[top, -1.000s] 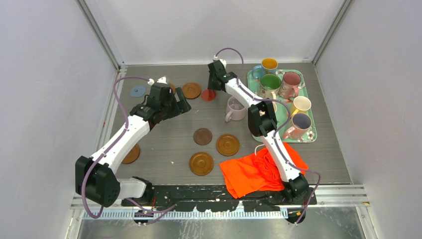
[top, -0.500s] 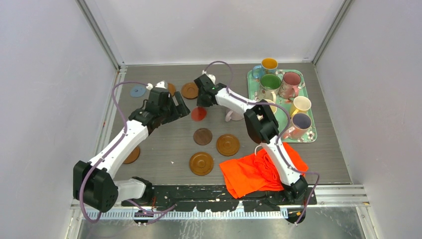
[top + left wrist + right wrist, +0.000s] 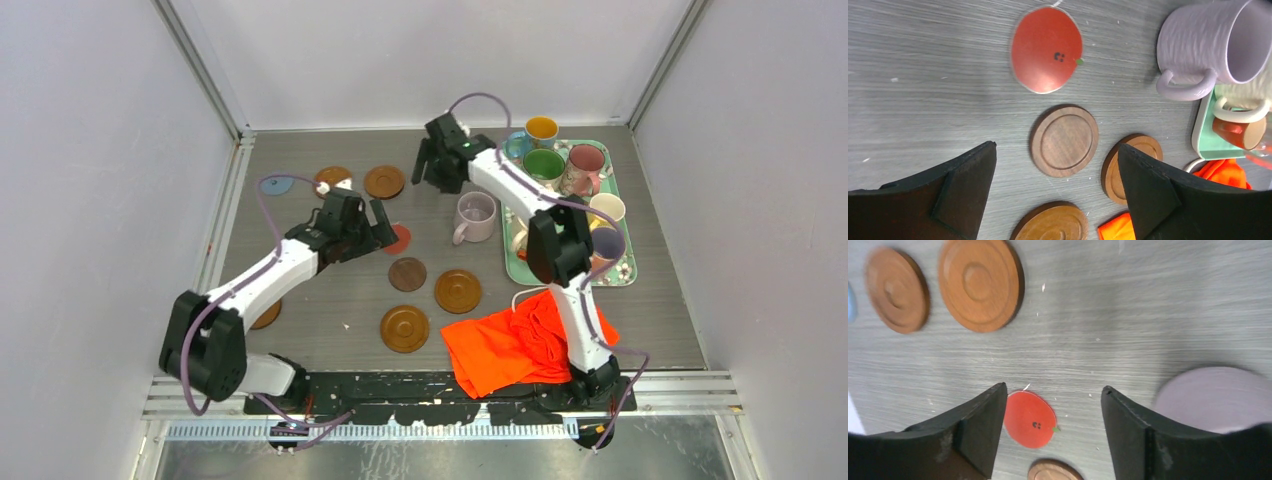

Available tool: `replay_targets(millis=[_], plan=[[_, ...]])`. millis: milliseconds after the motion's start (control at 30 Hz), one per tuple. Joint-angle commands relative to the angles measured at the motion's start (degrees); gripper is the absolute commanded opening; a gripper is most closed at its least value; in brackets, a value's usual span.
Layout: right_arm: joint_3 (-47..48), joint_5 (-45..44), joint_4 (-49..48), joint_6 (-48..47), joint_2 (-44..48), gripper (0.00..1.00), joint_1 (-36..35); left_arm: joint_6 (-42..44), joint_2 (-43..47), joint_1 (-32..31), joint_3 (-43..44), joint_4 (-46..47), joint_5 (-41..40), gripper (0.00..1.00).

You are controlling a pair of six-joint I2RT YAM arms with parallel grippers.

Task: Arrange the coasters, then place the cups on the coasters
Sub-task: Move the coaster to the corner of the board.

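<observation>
Top external view: a grey table (image 3: 330, 300) with a fine wood-grain print sits boxed in by plain white walls (image 3: 100, 150), with aluminium posts at the far corners. The left gripper (image 3: 387, 226) hovers low over mid-table, jaws spread wide with nothing between them. The right gripper (image 3: 432, 180) hangs farther back, jaws likewise parted and empty.

The red-orange coaster (image 3: 1047, 49) lies flat on the table just ahead of the left gripper's fingertips. In the right wrist view it shows below the gap between that gripper's black fingers (image 3: 973, 435). It is a thin, smooth disc with a pale rim, a small black mark and a green speck at its edge.

A dark wooden coaster (image 3: 1064, 140), thick and round with a turned groove, lies under the left gripper's gap. A lighter wooden coaster (image 3: 1132, 160) lies beside one finger. Two brown coasters (image 3: 979, 282) lie side by side ahead of the right gripper's fingertips.

The lilac mug (image 3: 476, 215), glossy and faintly ribbed, stands upright on bare table to the right of the left gripper. The other cups (image 3: 545, 163) stand on a teal tray (image 3: 620, 275) to the right of the right gripper. A crumpled orange cloth (image 3: 510, 345) lies near the right arm's base.
</observation>
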State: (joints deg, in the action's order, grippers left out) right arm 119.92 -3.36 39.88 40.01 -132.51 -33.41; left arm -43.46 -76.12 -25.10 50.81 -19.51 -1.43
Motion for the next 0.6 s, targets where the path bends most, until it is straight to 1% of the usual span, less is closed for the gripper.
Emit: replay_targets(millis=[0,33,67,133,200,267,367,433,567], plan=[[0.8,-3.8,2.4,-2.4,15.0,0.78,1.1,0.5,-7.0,-3.8,5.7,5.6,-0.7,0.93],[-0.9,-5.3,2.4,-2.9,17.4,0.94,1.1,0.5,-9.0,-4.6,7.1,5.6,-0.7,0.93],[-2.5,-6.4,2.6,-3.4,19.6,0.99,1.1,0.8,-10.8,-5.4,8.5,5.5,-0.9,0.93],[-5.8,-8.9,3.0,-4.4,24.0,1.0,1.2,1.9,-14.4,-7.5,11.8,3.6,-3.0,0.94],[-9.1,-10.9,3.5,-5.1,28.2,1.0,1.4,4.2,-17.7,-9.2,16.9,-0.4,-7.8,0.96],[-13.0,-12.4,3.6,-5.1,32.6,1.0,1.8,6.0,-20.6,-10.3,20.3,-5.6,-13.1,0.97],[-17.8,-14.1,3.5,-5.1,39.9,1.0,1.9,7.8,-23.7,-10.7,21.9,-8.5,-19.4,1.0],[-20.6,-14.6,3.0,-5.0,43.9,1.0,1.9,9.3,-25.2,-10.7,22.4,-9.3,-21.4,1.0],[-24.4,-15.6,3.4,-5.3,50.0,1.0,1.9,12.4,-28.1,-10.7,23.2,-9.6,-21.9,1.0]])
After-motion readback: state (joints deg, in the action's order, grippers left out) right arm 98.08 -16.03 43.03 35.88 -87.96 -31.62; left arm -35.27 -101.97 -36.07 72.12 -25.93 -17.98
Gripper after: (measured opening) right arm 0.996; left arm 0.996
